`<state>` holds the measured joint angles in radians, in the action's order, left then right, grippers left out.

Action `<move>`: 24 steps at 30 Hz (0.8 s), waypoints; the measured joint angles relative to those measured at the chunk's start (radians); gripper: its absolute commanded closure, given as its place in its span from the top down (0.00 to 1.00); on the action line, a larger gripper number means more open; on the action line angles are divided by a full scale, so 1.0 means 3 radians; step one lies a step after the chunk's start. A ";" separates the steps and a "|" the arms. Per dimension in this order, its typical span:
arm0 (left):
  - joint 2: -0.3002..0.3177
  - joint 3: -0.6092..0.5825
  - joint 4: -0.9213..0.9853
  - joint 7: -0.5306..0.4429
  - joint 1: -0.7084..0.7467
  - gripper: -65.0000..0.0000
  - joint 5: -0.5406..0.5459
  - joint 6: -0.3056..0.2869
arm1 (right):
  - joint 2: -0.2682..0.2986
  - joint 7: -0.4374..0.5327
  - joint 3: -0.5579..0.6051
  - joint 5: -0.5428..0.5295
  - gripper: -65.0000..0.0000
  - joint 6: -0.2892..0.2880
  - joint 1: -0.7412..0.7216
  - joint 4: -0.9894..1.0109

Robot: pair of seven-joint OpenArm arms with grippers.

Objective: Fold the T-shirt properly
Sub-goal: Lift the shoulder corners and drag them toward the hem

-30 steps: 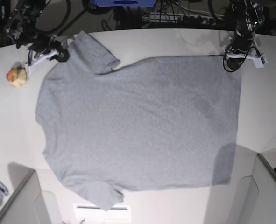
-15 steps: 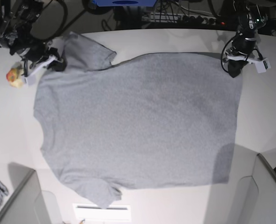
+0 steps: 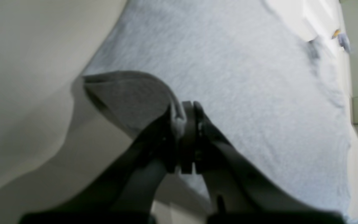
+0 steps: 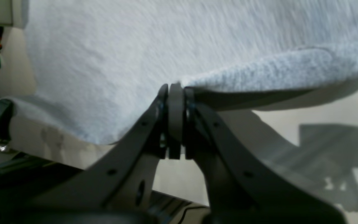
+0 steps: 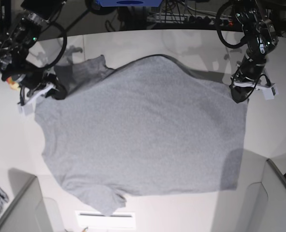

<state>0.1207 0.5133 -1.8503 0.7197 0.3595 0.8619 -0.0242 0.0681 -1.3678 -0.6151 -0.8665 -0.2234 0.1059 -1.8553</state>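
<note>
Base view: T-shirt is spread plain-side up across the table; its far edge is pinched and raised by left gripper and right gripper, jaws clamped on cloth, presumably for folding over.

Right gripper fingers pinch the T-shirt edge.

The T-shirt is heather grey and plain on the side facing up. The tabletop is off-white. The fingers are black, while the toy looks yellow and red, mostly hidden.
</note>
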 measured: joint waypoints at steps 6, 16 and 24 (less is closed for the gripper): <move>-0.0004 -0.0011 0.0215 0.0003 -0.0160 0.00 0.0001 0.0111 | 0.0066 -0.0006 0.0050 0.0003 0.00 0.0159 -0.0249 0.0298; -0.0017 0.0005 0.0617 0.0009 -0.0415 0.00 0.0000 0.0132 | 0.0209 0.0247 0.0526 0.0008 0.00 0.0187 -0.0524 0.0855; -0.0015 0.0017 0.0638 0.0011 -0.0558 0.00 0.0001 0.0134 | 0.0223 0.0270 0.0567 0.0011 0.00 0.0187 -0.0721 0.1072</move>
<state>0.1162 0.5182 -1.6588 0.7231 0.1921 0.8623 0.0158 0.1349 -1.2869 -0.4450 -0.8631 -0.1673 -0.1104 -1.5337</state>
